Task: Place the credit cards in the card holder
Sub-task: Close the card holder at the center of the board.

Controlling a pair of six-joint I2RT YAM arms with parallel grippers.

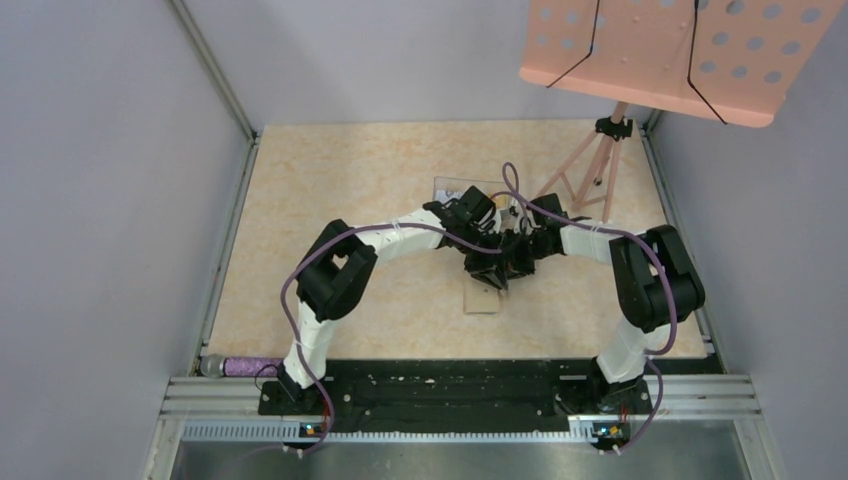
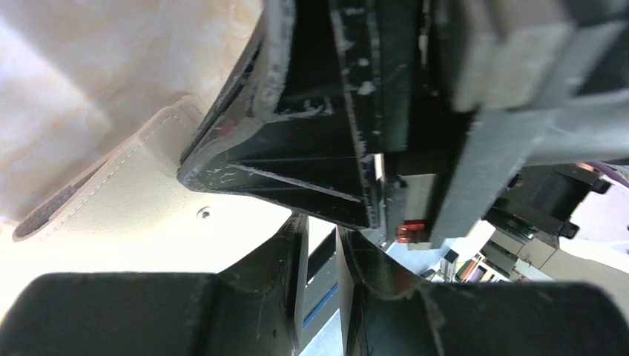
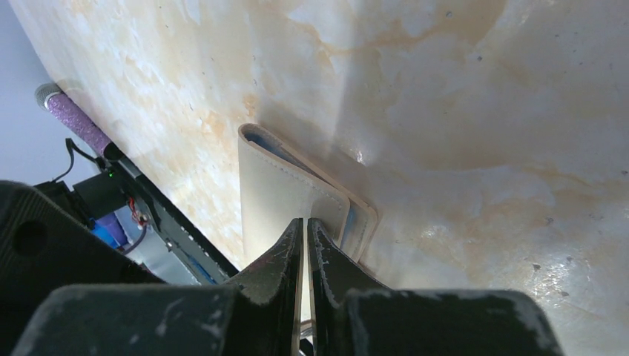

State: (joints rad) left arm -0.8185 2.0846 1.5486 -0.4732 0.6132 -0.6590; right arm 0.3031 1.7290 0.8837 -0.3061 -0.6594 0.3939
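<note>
At the centre of the table (image 1: pixel 330 180), both arms meet low over the card holder (image 3: pixel 278 185). The left gripper (image 2: pixel 320 231), jaws drawn to a narrow slit, is empty. Its tips sit just beside the card holder, which spreads away to the left in that wrist's view. The card holder lies flat, its long axis running roughly from the near edge toward the far one. The right gripper (image 3: pixel 305 226), all but closed, seems to pinch the upper leaf, baring blue-grey lining at the layered edge. Insertion likely depends on lining a credit card's edge with that gap, whose mouth cannot be clearly made out.
</note>
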